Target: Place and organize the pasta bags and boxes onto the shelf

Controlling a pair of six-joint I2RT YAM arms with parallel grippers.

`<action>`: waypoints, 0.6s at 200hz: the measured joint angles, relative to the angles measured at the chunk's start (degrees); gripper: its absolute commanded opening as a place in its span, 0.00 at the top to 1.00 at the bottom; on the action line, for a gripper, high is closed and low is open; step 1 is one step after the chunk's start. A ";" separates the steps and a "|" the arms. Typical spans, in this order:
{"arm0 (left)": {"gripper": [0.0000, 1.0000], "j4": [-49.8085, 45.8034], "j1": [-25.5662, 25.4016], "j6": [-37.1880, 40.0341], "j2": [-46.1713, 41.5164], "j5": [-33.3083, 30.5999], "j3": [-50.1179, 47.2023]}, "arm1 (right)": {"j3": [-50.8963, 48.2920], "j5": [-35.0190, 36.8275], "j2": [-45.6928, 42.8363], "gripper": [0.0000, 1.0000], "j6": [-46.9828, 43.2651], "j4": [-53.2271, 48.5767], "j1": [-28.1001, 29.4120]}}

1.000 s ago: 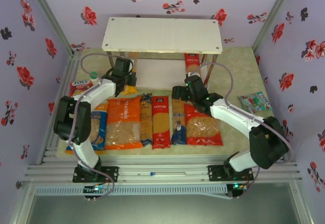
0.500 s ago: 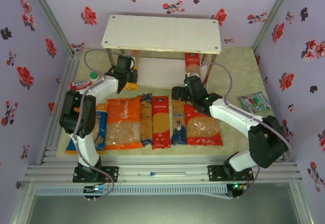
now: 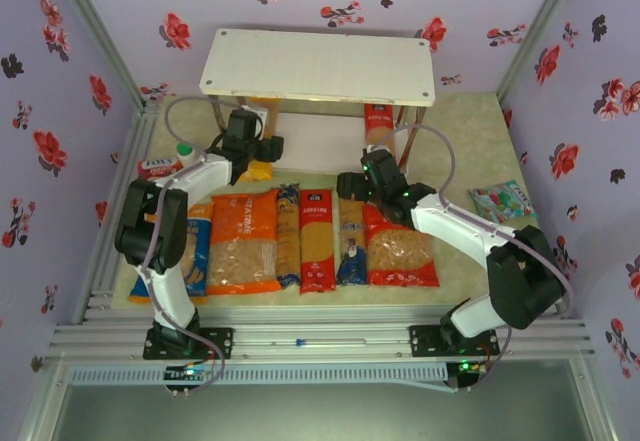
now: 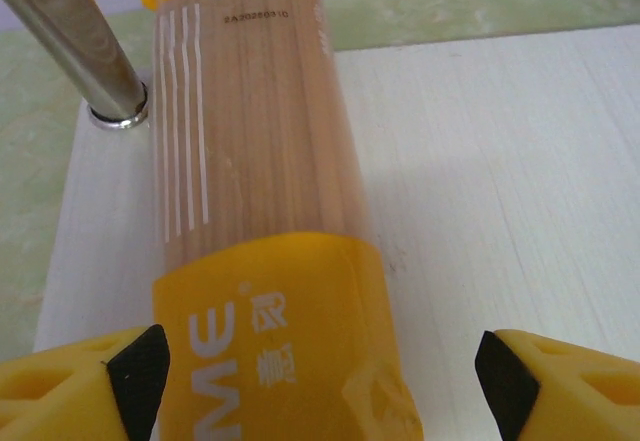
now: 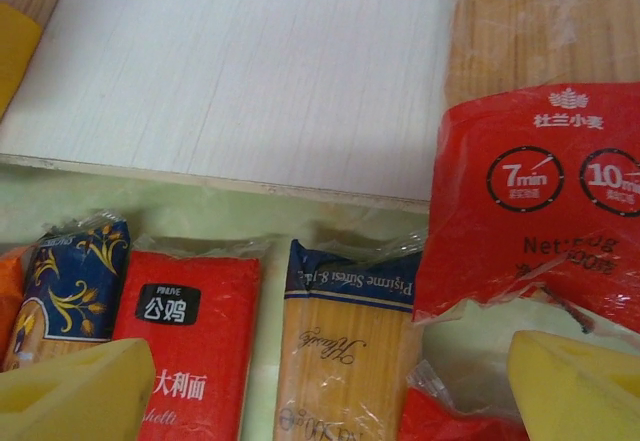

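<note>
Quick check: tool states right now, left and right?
Left tool: open, straddling the yellow spaghetti pack lying on the shelf, not clamped on it.
Right tool: open, holding nothing.

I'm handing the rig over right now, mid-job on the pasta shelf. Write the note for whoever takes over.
Grippers: left gripper open, fingers either side of the yellow spaghetti pack, not gripping it. right gripper open and empty, above the far ends of the row on the table.
Done: the yellow spaghetti pack lies on the lower tier of the shelf by its left leg; a red spaghetti pack lies on that tier at the right.
Left, in the row: blue-orange bag, orange bag, dark blue pack, red pack, second dark blue pack, red bag.
</note>
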 measured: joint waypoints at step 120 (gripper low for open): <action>0.21 13.49 -20.44 -7.21 -36.28 -9.53 -33.73 | -2.01 0.02 -4.48 0.11 2.80 -4.09 10.95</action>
